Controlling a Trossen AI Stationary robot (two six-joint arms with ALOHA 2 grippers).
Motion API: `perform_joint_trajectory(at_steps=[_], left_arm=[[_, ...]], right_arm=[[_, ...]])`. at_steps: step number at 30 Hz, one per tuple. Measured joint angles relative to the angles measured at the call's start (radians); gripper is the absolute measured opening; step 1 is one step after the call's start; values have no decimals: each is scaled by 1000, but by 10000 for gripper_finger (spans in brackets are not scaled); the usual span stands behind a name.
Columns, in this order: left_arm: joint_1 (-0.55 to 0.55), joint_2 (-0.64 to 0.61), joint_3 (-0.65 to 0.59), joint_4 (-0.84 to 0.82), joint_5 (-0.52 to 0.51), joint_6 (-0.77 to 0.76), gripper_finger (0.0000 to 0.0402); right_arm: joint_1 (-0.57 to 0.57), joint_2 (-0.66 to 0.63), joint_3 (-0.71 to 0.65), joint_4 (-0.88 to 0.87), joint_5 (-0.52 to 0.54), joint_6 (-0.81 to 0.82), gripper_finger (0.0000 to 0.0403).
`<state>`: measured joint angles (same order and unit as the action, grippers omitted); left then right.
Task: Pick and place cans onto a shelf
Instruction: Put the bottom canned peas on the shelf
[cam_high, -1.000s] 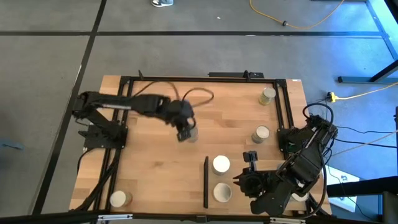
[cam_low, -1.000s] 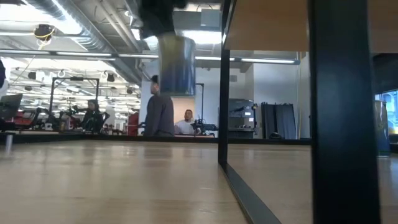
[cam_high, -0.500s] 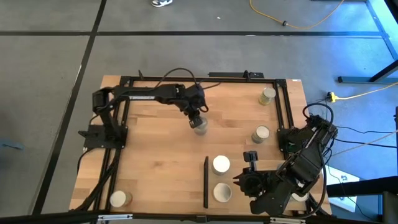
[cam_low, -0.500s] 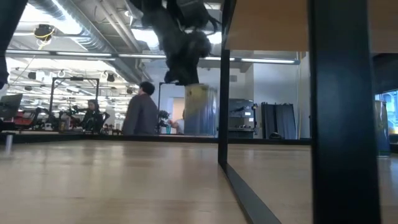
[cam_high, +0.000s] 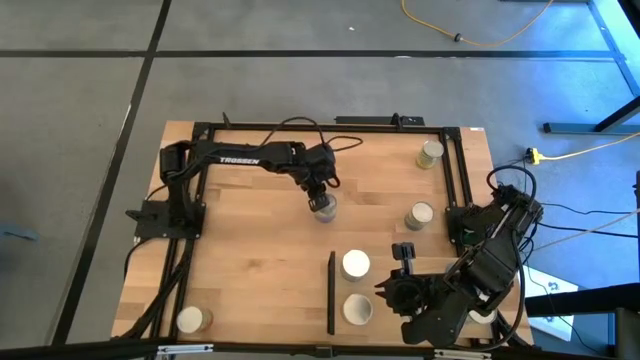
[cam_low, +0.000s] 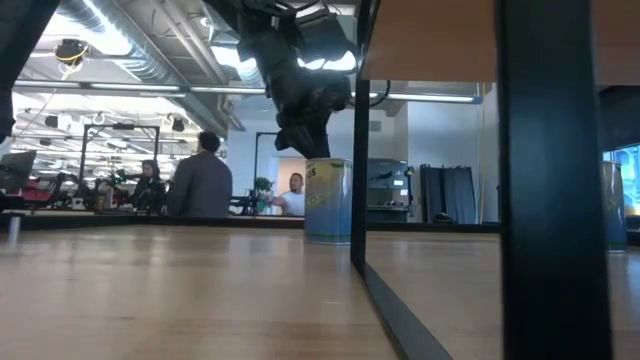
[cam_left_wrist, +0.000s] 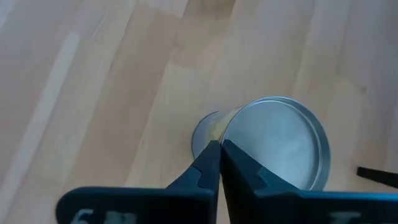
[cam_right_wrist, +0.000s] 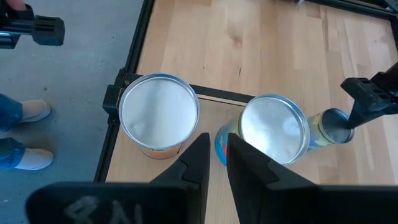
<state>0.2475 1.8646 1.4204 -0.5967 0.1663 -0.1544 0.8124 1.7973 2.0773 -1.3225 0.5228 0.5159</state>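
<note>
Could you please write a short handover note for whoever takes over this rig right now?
The left hand has its fingers together at the rim of the mid-table can, which stands on the wood; whether it grips is unclear.
The right hand is slightly open and empty, parked over the shelf.
Done: two shelf cans stand beside its black bar.
Left: the mid-table can, two right-side cans, and the corner can at the high view's lower left.
</note>
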Motion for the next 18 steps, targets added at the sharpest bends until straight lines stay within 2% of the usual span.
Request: perform_joint_trajectory(at_steps=[10,18], left_arm=[[-20,1,2,4,-22,-31,44],[-19,4,128,-35,-23,-70,46]], right_arm=[[0,0,0,0,0,0,57],[0,0,0,0,0,-1,57]])
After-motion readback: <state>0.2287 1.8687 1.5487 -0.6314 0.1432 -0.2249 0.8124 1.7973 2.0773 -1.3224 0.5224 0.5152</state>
